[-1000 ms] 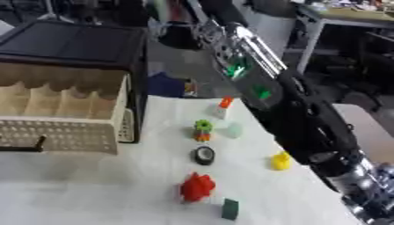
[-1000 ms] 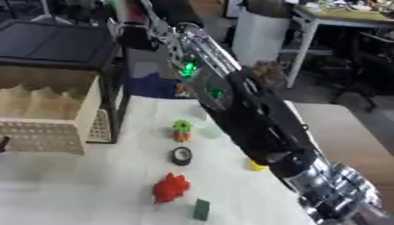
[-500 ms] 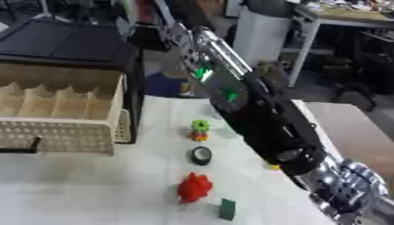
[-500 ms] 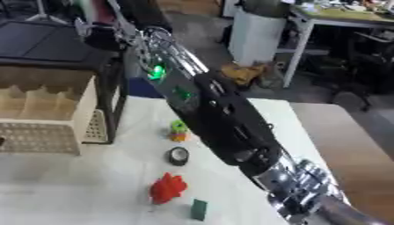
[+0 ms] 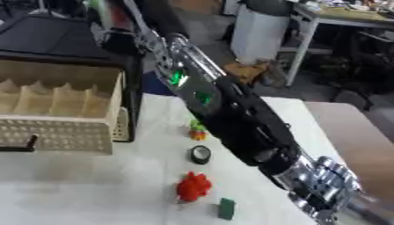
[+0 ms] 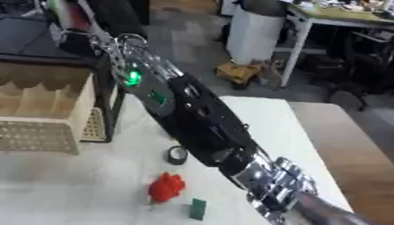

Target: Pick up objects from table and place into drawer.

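On the white table [image 5: 85,184] lie a red toy [image 5: 192,186], a small green block [image 5: 225,208] and a black ring [image 5: 200,154]. A little green and orange toy [image 5: 197,130] peeks out from behind my right arm [image 5: 231,114]. That arm crosses the view from the upper left down to the lower right, over the table's right half. Its silver near end is to the right of the red toy, and the right hand [image 6: 327,216] shows at the upper left. The beige drawer [image 5: 61,105] stands pulled out at the left, with nothing seen in its compartments.
A black cabinet [image 5: 54,44] holds the drawer, whose dark handle [image 5: 19,145] sticks out at the front. Beyond the table are a white bin [image 5: 258,30], a desk [image 5: 338,17] and the floor. A brown surface [image 5: 362,132] adjoins the table's right edge.
My right arm has swung to the left across the table and now covers the yellow, orange and pale green pieces seen earlier. The red toy, green block and ring have not moved.
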Tool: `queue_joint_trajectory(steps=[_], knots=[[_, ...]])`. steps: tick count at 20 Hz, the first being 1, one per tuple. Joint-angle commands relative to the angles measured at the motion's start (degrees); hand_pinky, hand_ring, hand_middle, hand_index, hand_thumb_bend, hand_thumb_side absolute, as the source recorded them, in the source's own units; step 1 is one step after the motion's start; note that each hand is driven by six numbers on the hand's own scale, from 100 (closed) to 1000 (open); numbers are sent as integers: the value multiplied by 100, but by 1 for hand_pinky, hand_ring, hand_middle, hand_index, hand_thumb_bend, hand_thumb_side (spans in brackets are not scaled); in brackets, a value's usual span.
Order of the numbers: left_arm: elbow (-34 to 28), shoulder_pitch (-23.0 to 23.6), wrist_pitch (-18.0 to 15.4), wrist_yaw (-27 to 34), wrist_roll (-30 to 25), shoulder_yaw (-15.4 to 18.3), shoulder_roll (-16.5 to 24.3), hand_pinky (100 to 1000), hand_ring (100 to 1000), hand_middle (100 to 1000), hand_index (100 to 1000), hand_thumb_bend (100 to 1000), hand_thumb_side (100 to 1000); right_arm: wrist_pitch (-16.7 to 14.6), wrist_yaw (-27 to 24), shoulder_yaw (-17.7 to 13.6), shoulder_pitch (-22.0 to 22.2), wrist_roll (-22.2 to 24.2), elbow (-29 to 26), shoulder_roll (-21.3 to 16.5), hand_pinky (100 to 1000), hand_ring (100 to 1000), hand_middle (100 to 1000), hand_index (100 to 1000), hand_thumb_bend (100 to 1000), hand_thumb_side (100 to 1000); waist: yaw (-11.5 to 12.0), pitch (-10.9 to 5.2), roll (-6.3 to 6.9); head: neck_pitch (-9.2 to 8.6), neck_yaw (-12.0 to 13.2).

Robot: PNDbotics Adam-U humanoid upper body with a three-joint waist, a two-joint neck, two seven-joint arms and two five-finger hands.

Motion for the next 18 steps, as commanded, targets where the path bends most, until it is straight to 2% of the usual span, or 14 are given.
queue_joint_trajectory(steps=[1,4,8,12,18], knots=[[-70,-123,-43,-23,17,6,41,602,587,658,868,100,1000,-69,-18,15,-155,76,3,-12,256,423,423,306,100,237,22,-84,27,-63,-55],[-70,-134,-53,-10,23,5,31,602,588,658,868,100,1000,-135,-308,56,-134,338,39,53,253,411,416,319,100,199,50,-87,4,-74,-86],[-70,-150,-75,14,38,7,15,602,588,657,867,100,1000,-308,-1131,26,-120,454,-16,90,245,399,406,324,100,148,74,-82,-15,-85,-128],[-70,-187,-99,29,37,2,-4,602,588,656,867,100,1000,-495,-1949,18,-95,573,40,110,237,385,395,336,100,100,128,-33,-38,-167,-205],[-70,-192,-115,30,16,-9,-42,602,586,656,866,100,1000,-673,-2906,-21,-90,731,176,129,236,379,391,338,100,100,168,31,-35,-227,-263]])
